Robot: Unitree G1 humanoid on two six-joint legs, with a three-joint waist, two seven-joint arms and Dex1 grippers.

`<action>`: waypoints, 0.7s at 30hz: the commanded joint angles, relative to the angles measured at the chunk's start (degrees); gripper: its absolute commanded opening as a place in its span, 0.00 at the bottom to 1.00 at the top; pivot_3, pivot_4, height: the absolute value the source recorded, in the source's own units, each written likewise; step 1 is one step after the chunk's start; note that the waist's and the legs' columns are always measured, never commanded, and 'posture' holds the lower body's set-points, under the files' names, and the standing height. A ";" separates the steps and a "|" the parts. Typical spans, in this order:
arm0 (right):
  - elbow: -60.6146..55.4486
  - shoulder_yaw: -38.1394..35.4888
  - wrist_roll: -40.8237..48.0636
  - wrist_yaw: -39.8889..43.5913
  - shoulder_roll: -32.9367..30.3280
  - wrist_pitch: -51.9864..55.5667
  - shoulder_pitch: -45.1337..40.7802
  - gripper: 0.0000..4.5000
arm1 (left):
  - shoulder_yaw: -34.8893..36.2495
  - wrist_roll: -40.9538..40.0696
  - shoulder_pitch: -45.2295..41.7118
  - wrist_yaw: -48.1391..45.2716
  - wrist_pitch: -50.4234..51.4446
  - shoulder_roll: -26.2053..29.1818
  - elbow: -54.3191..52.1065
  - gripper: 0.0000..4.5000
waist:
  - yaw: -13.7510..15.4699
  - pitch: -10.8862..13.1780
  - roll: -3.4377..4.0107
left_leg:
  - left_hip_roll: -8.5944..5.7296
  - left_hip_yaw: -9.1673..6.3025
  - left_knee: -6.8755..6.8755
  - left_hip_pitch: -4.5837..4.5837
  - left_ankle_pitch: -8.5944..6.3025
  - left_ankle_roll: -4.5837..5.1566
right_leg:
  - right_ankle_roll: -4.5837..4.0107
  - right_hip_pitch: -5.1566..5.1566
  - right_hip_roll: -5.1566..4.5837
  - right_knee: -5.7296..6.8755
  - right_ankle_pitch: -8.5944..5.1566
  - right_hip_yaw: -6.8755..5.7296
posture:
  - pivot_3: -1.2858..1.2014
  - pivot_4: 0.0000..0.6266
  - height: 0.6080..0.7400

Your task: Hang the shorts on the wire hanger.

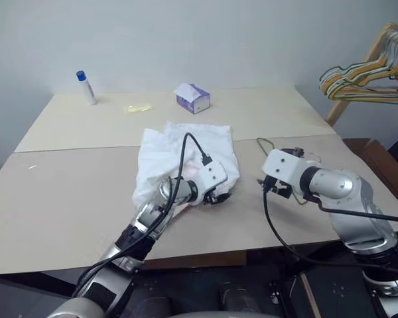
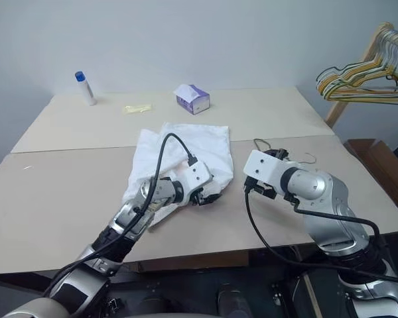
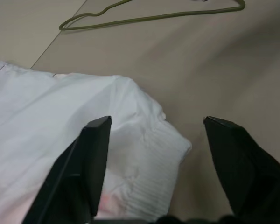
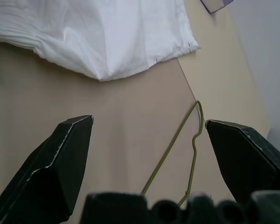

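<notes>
Left gripper [image 3: 151, 128]: I read the jaws spread wide with nothing clamped. They hang over the near edge of the shorts [image 1: 186, 156]; the ribbed waistband corner lies between the fingertips [image 3: 99, 128], whether touching I cannot tell.

Shorts: a crumpled white heap on the table [image 1: 60, 192], under and beyond my left gripper, well to the left of my right one. I see a faint pink patch near the left gripper's base.

Right gripper [image 4: 149, 126]: jaws fully apart, holding nothing. It hovers above bare board.

Wire hanger [image 4: 189, 140]: flat on the table, just ahead of and below the right gripper, one shoulder corner running between the fingers in the wrist view. It lies apart from the shorts.

Step in hand (my judgement): arranging the shorts on the table; nothing hung yet.

How to do it well: I would lower the left jaws squarely over the waistband hem, taking a full bite of elastic, not one loose layer. Later, on the right I would come down steeply so one finger slips under the thin wire, then close near the hook's neck to stop it swinging.

Risk: the wire may skate away on the smooth board.

Counts: shorts one; wire hanger one; tissue box [image 1: 193, 98] one; blue-capped bottle [image 1: 86, 87] one; bunch of coloured hangers [image 1: 365, 76] one, number within it unclear.
</notes>
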 commanded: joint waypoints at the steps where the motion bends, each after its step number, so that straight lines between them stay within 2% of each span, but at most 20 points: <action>1: -1.41 -2.35 0.31 -0.70 -0.81 -0.44 -0.44 1.00 | 3.08 -3.66 -0.20 -2.88 1.70 1.94 -6.72 0.99 | 0.09 0.00 0.00 | 0.00 0.00 0.00 0.00 0.00 0.00 | 0.01 0.00 0.00 0.00 0.00 0.00 | 0.49 0.00 1.00; 5: -5.01 -3.33 3.42 1.37 0.35 3.44 -1.32 1.00 | 11.56 -8.60 1.04 -1.97 5.92 5.06 -13.48 0.99 | -0.06 0.01 0.01 | 0.01 0.00 0.00 0.01 0.00 0.00 | 0.01 -0.01 0.00 0.02 0.00 0.01 | 0.49 0.00 1.00; 9: -11.35 -1.83 8.66 4.30 2.10 10.24 -2.78 1.00 | 18.59 -10.73 3.00 -4.10 6.09 13.57 -15.15 0.99 | -0.51 0.00 0.04 | 0.04 -0.03 -0.02 0.07 0.00 0.00 | 0.01 -0.01 0.05 0.12 0.00 0.01 | 0.50 0.00 1.00; 13: -15.54 4.52 12.53 4.24 7.40 14.13 -4.36 1.00 | 22.85 -10.25 6.36 -7.46 1.91 23.84 -12.68 0.99 | -1.23 0.00 0.03 | 0.05 -0.11 -0.03 0.06 0.00 0.00 | 0.02 -0.02 0.05 0.10 -0.02 -0.05 | 0.50 0.00 1.00; 19: -11.35 16.34 13.38 1.43 16.84 14.12 -8.78 1.00 | 29.19 -12.42 12.95 -12.01 -3.46 32.48 -13.07 0.99 | -1.35 0.01 0.01 | 0.05 -0.10 -0.01 -0.07 0.00 -0.01 | 0.03 -0.06 -0.03 0.00 -0.02 -0.13 | 0.50 0.00 1.00; 21: -8.13 20.11 12.83 -0.20 20.64 13.46 -10.70 1.00 | 30.39 -12.13 14.43 -11.32 -1.54 34.52 -12.80 0.99 | -1.47 0.01 0.01 | 0.08 -0.11 -0.01 -0.05 0.00 -0.01 | 0.02 -0.07 -0.01 0.06 -0.02 -0.16 | 0.50 0.00 1.00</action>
